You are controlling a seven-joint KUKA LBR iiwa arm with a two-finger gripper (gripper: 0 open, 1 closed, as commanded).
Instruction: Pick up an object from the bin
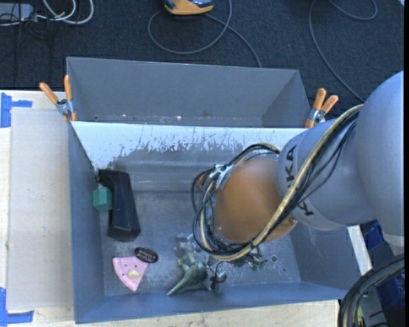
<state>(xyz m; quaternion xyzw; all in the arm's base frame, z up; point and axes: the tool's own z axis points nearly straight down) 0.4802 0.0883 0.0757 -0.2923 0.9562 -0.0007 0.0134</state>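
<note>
My gripper [217, 274] is low at the bin's front edge, near the middle, mostly hidden under the arm's orange cover. Right at it, on its left side, lies an olive-green pointed toy-like thing [189, 282], touching or nearly touching it. Small grey-green bits [185, 246] lie just behind that thing. To the right of the gripper a small green piece [258, 264] peeks out from under the cover.
At the front left lie a pink wedge with yellow dots [129, 272] and a small black oval tag [146, 255]. A black block with a separate small green block on its left lies along the left wall. The arm covers the bin's right half.
</note>
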